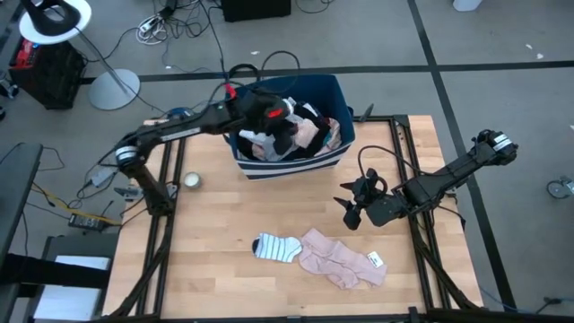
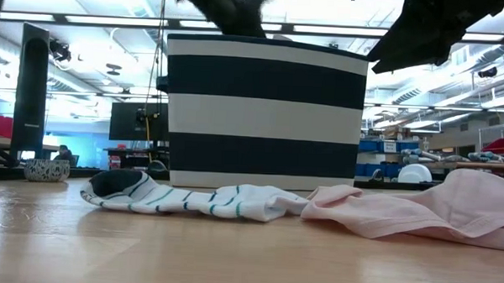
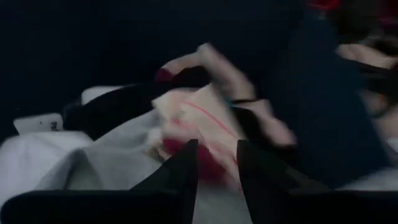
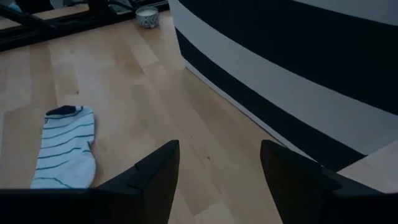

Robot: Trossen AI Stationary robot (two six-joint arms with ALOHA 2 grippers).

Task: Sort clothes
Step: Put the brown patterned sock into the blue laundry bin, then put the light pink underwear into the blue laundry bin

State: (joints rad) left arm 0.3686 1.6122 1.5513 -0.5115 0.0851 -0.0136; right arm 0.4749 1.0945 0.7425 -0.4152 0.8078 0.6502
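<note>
High view: left gripper (image 1: pixel 269 117) down in the striped bin (image 1: pixel 336 154) at 12 o'clock among piled clothes (image 1: pixel 300 135), striped sock (image 1: pixel 273 246) and pink garment (image 1: pixel 341 260) on the table (image 1: pixel 215 224) at 6. Left wrist view: fingers (image 3: pixel 180 171) slightly apart over crumpled pink-and-red cloth (image 3: pixel 199 124). Right wrist view: right gripper (image 4: pixel 217 180) partly open, empty, above bare wood, sock at 9 o'clock.

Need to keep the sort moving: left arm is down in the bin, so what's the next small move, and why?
Probably move the empty left gripper out of the bin and back over the table, toward the sock and pink garment. It sits inside the striped bin, over the clothes pile. Only a striped sock and a pink garment are out on the table. The right gripper waits open above the table.
</note>
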